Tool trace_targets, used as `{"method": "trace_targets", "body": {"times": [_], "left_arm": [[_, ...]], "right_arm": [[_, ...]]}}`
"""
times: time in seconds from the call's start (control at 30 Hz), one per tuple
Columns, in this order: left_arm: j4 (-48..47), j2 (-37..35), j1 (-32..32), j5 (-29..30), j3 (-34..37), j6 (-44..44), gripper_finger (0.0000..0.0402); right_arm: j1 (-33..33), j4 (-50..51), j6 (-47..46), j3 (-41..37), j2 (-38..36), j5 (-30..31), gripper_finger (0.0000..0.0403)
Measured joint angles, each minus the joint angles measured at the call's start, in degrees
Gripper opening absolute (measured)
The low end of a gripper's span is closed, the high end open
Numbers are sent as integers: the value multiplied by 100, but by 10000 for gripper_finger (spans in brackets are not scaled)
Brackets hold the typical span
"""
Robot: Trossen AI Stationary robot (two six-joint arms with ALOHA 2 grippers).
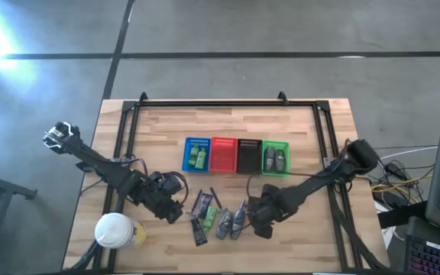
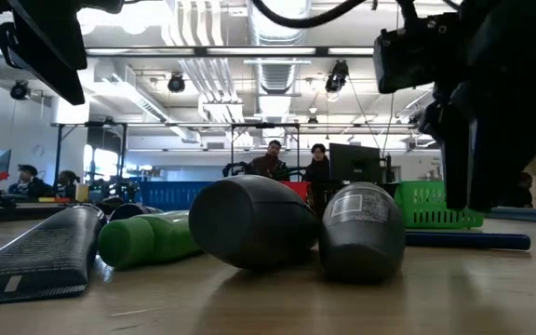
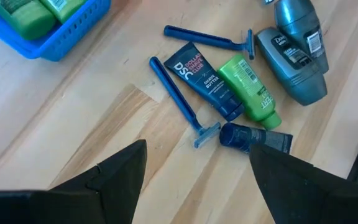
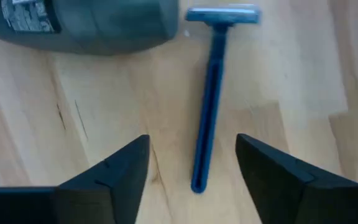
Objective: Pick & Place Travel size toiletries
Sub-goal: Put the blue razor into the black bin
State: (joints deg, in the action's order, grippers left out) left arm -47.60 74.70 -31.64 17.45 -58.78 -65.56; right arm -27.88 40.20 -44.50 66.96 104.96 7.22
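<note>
Blue basket (image 1: pixel 196 155) and green basket (image 1: pixel 275 158) each hold toiletries; red and black ones look unfilled. Remaining pile (image 1: pixel 218 218) lies on the desk (image 1: pixel 296 126) between both arms. Right gripper (image 4: pixel 191 163), jaws apart, hovers over a blue razor (image 4: pixel 208 106), seen only in its wrist view and the low view. Left gripper (image 3: pixel 197 171), jaws apart, nearby.

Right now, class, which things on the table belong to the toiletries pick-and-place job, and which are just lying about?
Job: blue razors, green tube, dark tubes, grey deodorants; right gripper open over a razor, left gripper open near the pile.
Lying about: white-lidded cup; four baskets are containers, not toiletries.
</note>
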Motion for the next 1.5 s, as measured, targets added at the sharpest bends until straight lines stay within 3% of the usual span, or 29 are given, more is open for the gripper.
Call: {"method": "trace_targets", "body": {"times": [0.3, 0.63, 0.83, 1.07, 1.2, 1.33, 1.5], "left_arm": [[-4, 0, -2, 46, 0, 84, 289], [-6, -2, -2, 55, 0, 169, 289], [-5, -2, 2, 66, 0, 247, 289], [-4, 0, 59, 66, 0, 241, 289], [-36, 0, 163, 68, 0, 223, 289], [-61, 0, 276, 70, 0, 269, 289], [-130, 0, 397, 68, 0, 411, 289]], "right_arm": [[228, -35, 339, 208, 610, -350, 152], [423, -25, 453, 227, 627, -479, 22], [519, 6, -239, 191, 472, -432, 24], [645, 196, -2771, 159, -547, 396, 24], [1063, 14, -3973, 23, -1188, 892, 24], [1845, -243, -4083, -189, -1512, 1013, 24], [2808, -740, -3598, -369, -1502, 623, 24]]}}
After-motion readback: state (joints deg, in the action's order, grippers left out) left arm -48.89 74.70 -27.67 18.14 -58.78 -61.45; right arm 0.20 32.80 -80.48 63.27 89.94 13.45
